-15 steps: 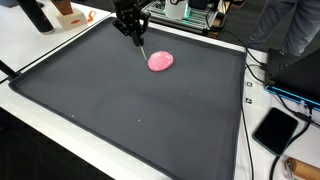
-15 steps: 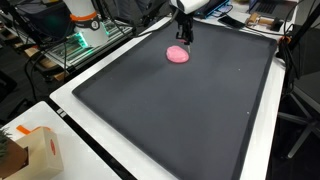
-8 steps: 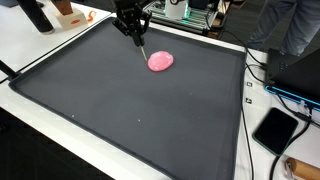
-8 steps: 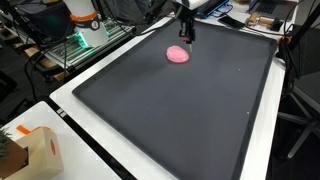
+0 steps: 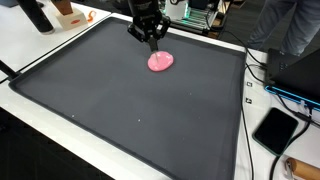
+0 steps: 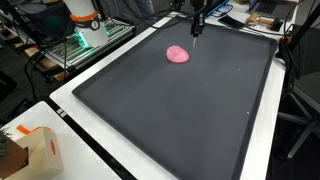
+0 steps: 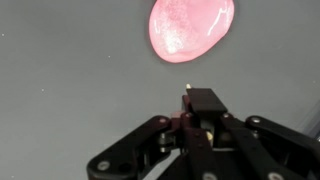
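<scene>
A pink, glossy, flattened blob lies on the dark grey mat near its far edge; it also shows in the other exterior view and at the top of the wrist view. My gripper hangs above and just in front of the blob, also seen in an exterior view. In the wrist view the jaws are shut on a thin stick whose pale tip points toward the blob and stops short of it.
The mat has a raised black rim on a white table. A black device and cables lie beside it. A cardboard box stands at a table corner. Equipment racks stand behind the mat.
The gripper with the stick has shifted sideways along the mat's far edge, from beside the blob to just in front of it. The blob has not moved.
</scene>
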Robot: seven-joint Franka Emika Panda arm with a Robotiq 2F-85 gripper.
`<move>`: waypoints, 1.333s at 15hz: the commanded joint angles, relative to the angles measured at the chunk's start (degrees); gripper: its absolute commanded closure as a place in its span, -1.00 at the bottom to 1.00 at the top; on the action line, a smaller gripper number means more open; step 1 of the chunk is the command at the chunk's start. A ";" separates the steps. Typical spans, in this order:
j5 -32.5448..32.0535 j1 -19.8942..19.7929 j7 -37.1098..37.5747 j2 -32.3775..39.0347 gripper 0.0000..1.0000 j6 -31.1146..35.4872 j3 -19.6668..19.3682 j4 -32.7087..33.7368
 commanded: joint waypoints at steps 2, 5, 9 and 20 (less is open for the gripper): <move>-9.65 3.39 2.11 5.59 0.94 -8.81 2.00 7.53; -15.12 6.16 3.04 7.83 0.94 -12.63 3.09 10.73; -20.85 9.60 4.80 9.22 0.94 -14.20 4.18 12.41; -32.89 15.79 13.00 7.35 0.94 -13.72 4.87 8.60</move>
